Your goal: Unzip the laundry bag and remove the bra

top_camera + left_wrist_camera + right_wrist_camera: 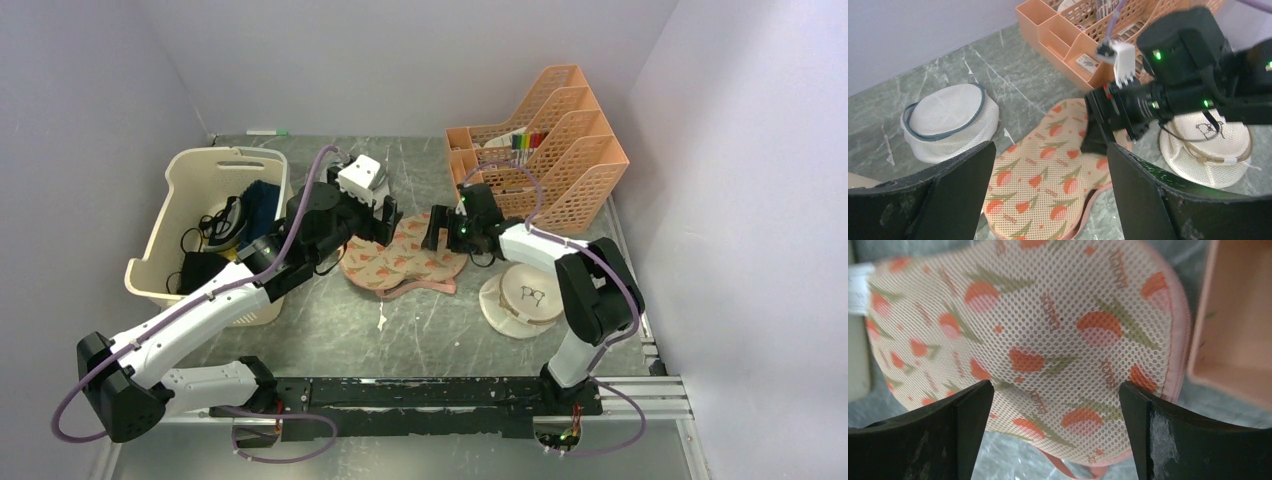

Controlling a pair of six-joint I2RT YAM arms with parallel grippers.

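Left gripper (388, 216) spread wide above the far-left part of the laundry bag (405, 258), nothing between the jaws, clear of the fabric in the left wrist view. Right gripper (436, 228) also wide open and holding nothing, set low at the bag's far-right lobe, with that lobe framed between its fingers (968, 410) in the right wrist view. Cannot tell whether the tips touch the mesh. Grippers facing each other across the bag, near but apart.

One laundry bag, flat on the table (330, 325) near its middle, between the cream basket (190, 165) on the left and the round white disc (525, 295) with an eyeglasses drawing on the right. Long axis running left to right, slightly tilted, two rounded lobes side by side. Pink zip edge (418, 288) along the near side. Peach mesh with red-pink floral print facing up.

Counted around it: two arms, one basket holding dark items (225, 225), one orange file rack (560, 150) at the far right just behind the right gripper, one domed white mesh pouch (948, 122) beyond the left gripper, and one disc.
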